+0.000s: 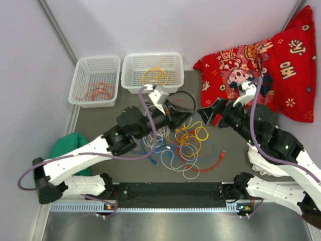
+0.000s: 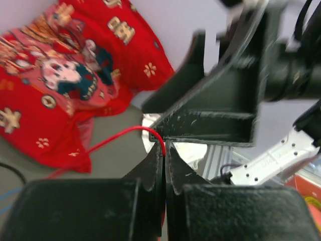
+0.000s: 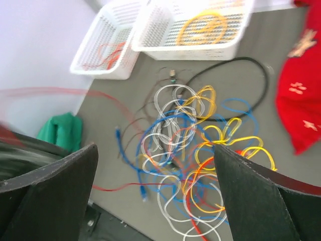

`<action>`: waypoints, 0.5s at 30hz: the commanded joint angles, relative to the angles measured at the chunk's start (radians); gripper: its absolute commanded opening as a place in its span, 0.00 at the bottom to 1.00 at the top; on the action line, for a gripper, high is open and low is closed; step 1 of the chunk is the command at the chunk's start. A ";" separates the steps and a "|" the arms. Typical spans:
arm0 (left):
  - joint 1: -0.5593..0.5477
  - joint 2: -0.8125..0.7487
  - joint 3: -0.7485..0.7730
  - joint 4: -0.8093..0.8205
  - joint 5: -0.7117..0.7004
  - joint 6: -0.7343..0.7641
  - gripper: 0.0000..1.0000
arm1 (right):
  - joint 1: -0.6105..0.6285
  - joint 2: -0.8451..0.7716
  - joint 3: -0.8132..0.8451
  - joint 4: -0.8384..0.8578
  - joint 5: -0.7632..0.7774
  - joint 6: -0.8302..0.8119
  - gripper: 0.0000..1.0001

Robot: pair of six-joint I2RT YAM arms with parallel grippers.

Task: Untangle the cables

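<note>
Pinching a red cable (image 2: 125,133) in the clenched left tool (image 2: 164,153); spread wide and released at the right tool (image 3: 155,150).
Below and between both tools, on the grey tabletop (image 1: 95,118): the tangled cables (image 1: 183,143), yellow, blue, white, red. Beyond the left tool, two white containers: a yellow coil (image 1: 154,77) in the nearer basket (image 1: 153,55), orange loops (image 1: 98,91) in the farther basket (image 1: 98,58).

top: overhead, far | left: near, level | right: downward, shares cables (image 1: 186,136) (image 3: 176,131)
</note>
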 commanded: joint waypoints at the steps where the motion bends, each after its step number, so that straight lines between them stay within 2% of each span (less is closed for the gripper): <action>1: 0.019 -0.093 0.187 -0.307 -0.138 0.050 0.00 | 0.008 -0.069 -0.073 -0.014 0.168 0.009 0.96; 3: 0.036 -0.076 0.256 -0.405 -0.185 0.063 0.00 | 0.010 -0.089 -0.105 -0.007 0.180 0.018 0.96; 8: 0.115 0.025 0.562 -0.621 -0.290 0.116 0.00 | 0.010 -0.113 -0.137 0.003 0.180 0.030 0.95; 15: 0.286 0.220 0.976 -0.772 -0.195 0.087 0.00 | 0.008 -0.101 -0.192 0.067 0.081 0.000 0.94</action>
